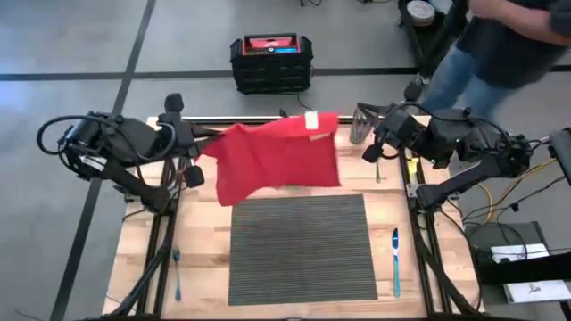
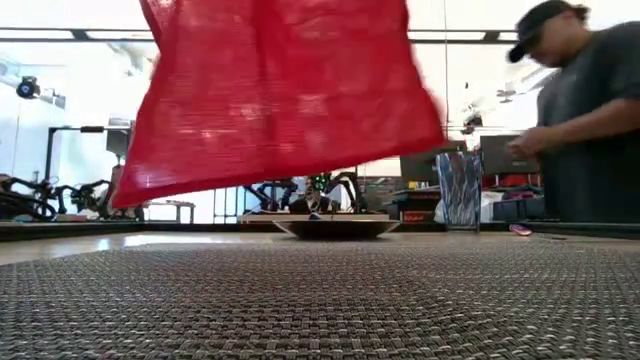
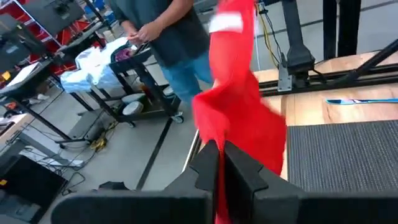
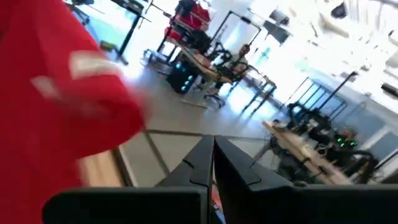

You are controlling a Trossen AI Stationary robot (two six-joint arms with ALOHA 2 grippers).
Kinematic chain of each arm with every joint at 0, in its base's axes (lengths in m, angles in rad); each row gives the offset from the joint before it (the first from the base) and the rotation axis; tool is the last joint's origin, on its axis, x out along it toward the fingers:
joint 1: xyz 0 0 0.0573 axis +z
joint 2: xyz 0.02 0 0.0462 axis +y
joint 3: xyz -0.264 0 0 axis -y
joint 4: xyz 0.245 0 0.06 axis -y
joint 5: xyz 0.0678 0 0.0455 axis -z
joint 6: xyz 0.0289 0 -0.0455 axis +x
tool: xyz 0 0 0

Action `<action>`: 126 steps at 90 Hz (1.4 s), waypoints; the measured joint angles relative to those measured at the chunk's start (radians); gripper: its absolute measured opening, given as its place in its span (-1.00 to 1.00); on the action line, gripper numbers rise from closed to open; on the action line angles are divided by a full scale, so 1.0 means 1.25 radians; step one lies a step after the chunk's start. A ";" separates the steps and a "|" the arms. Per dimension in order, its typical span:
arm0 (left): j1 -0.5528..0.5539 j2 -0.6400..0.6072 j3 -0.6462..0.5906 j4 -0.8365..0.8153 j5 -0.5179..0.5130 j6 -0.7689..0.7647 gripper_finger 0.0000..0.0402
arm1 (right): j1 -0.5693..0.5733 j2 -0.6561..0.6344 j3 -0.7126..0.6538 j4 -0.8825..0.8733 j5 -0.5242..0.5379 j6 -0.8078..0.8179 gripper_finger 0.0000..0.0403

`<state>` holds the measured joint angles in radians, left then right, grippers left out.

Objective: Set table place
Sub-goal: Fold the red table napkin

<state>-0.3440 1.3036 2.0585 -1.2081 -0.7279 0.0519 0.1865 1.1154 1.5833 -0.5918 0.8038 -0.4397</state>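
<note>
The left gripper is clamped on the red cloth napkin; the right gripper, fingers together, flanks its far edge. The dark grey ribbed placemat lies below both, on the light-wood table. Risk: the single-corner hold lets the cloth slip or bunch.

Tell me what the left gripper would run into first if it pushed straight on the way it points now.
The red napkin. The left gripper is shut on a corner of it, and the cloth hangs directly ahead of the fingers. Beyond it the line seems to cross the far side of the table, though depth there is hard to judge.
</note>
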 joint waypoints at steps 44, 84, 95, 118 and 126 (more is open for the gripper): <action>-0.058 0.170 -0.253 0.002 0.056 -0.241 -1.00 | 0.215 0.012 -0.186 -0.227 -0.081 0.389 -1.00; -0.059 0.198 -0.159 0.010 0.060 -0.243 -1.00 | 0.182 0.100 -0.630 0.394 -0.194 0.465 -0.70; -0.058 0.198 -0.150 0.012 0.060 -0.237 -1.00 | 0.164 0.214 -0.663 0.615 -0.250 0.461 -0.35; -0.057 0.198 -0.150 0.018 0.050 -0.232 -1.00 | 0.158 0.474 -0.548 0.804 -0.241 0.332 0.23; -0.057 0.198 -0.150 0.023 0.046 -0.232 -1.00 | 0.153 0.550 -0.475 0.788 -0.186 0.331 0.32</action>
<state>-0.4152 1.5517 1.8709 -1.1795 -0.6704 -0.2375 0.3775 1.8025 0.9891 0.3930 0.5718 -0.0263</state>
